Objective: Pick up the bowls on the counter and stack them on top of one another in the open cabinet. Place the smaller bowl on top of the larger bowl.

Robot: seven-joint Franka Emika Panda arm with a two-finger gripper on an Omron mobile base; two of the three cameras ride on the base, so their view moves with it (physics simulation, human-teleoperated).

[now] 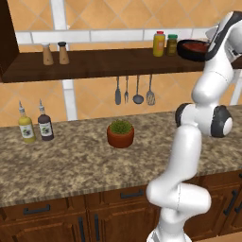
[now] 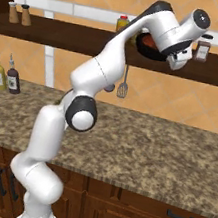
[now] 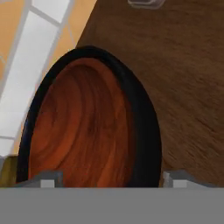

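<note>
The gripper (image 3: 111, 179) has its fingers spread wide, pinching nothing — the black bowl with the red-brown inside (image 3: 83, 131) sits on the shelf (image 3: 183, 74), straight ahead between the fingertips.

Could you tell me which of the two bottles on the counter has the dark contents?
The right-hand bottle, nearer the plant pot, is dark brown; its left neighbour, the yellow bottle, holds yellow liquid.
</note>
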